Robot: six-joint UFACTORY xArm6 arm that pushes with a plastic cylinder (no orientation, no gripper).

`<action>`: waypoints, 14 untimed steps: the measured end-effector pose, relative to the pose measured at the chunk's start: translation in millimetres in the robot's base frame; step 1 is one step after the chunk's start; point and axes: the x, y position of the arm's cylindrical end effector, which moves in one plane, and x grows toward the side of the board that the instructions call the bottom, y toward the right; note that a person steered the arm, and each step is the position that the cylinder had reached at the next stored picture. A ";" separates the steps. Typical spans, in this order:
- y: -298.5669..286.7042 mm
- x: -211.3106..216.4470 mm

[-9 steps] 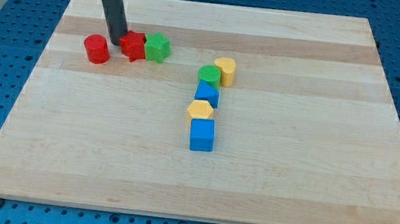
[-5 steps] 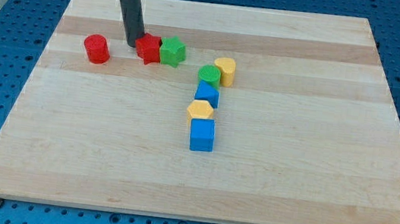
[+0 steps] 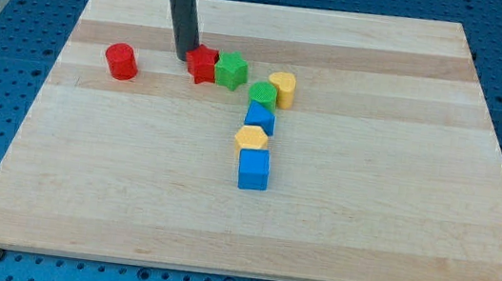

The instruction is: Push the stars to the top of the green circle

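Red star point(image 3: 203, 64) and green star point(image 3: 231, 70) have been shoved rightward with my tip point(image 3: 187, 59).
No gripper is fitted; the rod's top is cut off, the green circle point(image 3: 263, 93) lies right of it.

My tip point(image 3: 190, 59) sits in the upper left of the frame, touching the left side of the red star point(image 3: 203, 64); the green star point(image 3: 231, 70) presses against that star's right; the green circle point(image 3: 262, 94) lies just lower right of it — beside a yellow block point(image 3: 282, 89); a red cylinder point(image 3: 122, 60) stands well apart at left; below the circle run a blue block point(image 3: 260, 117), a yellow hexagon point(image 3: 251, 140) and a blue cube point(image 3: 253, 169).
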 end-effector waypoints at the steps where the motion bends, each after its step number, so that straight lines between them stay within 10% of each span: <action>1: 12.4 0.0; 14: 35.9 -29.6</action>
